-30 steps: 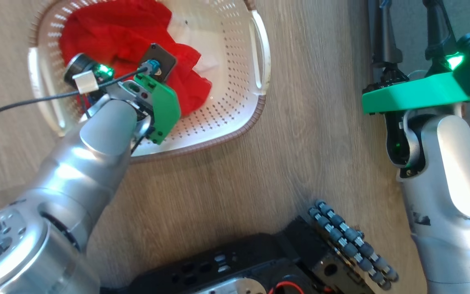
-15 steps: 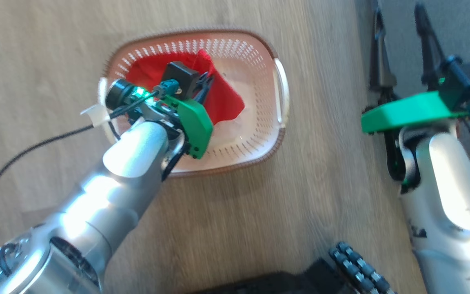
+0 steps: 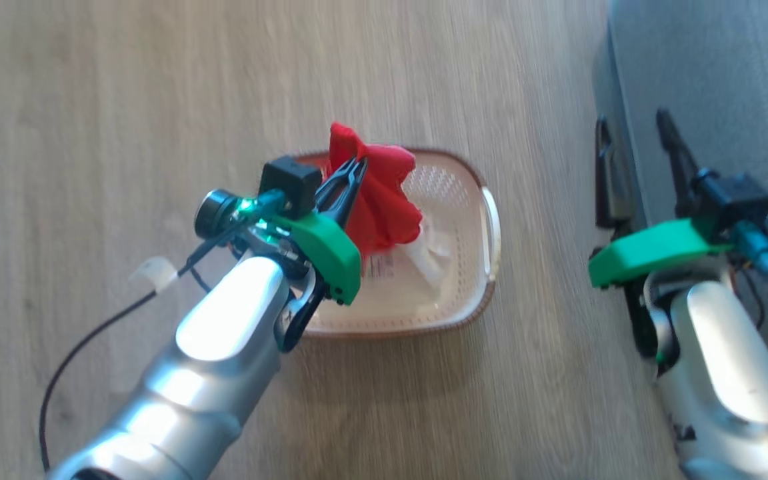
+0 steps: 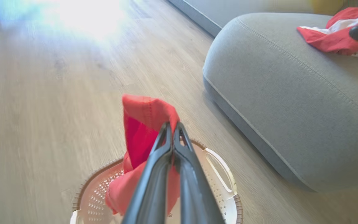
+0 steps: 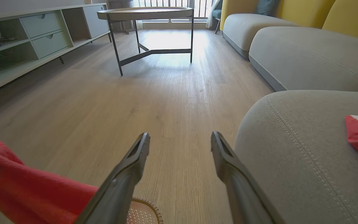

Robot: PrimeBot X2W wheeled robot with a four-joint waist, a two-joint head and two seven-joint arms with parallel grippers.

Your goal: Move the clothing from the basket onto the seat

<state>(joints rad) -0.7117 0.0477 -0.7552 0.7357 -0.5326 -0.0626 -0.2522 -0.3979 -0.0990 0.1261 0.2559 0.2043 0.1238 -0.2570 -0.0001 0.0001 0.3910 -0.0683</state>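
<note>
**Our left claw pinches a bright red soft fabric garment**

The garment is bunched and creased. One hemmed corner stands up past the fingertips, and the rest hangs in loose folds beneath them. It hangs over the small cream perforated plastic basket with a brown woven-look rim, which sits on the pale wood-grain floor straight below the left claw. We cannot tell whether the lowest fold touches the basket. Under the claw, on the basket's bottom, lie a crumpled white piece of cloth and a printed label.

The left claw is closed down to a sliver, its two long dark fingers pressed together on the red fabric. To this claw's right, well apart from it, lies the large grey fabric-upholstered seat cushion with rounded corners and a double line of pale stitching. On its top, at the end far from the claw, rests a second red garment with white parts.

Our right claw stands wide open, gripping and touching nothing. The seat's rounded corner is just to its right, and the held garment shows at its lower left.
</note>
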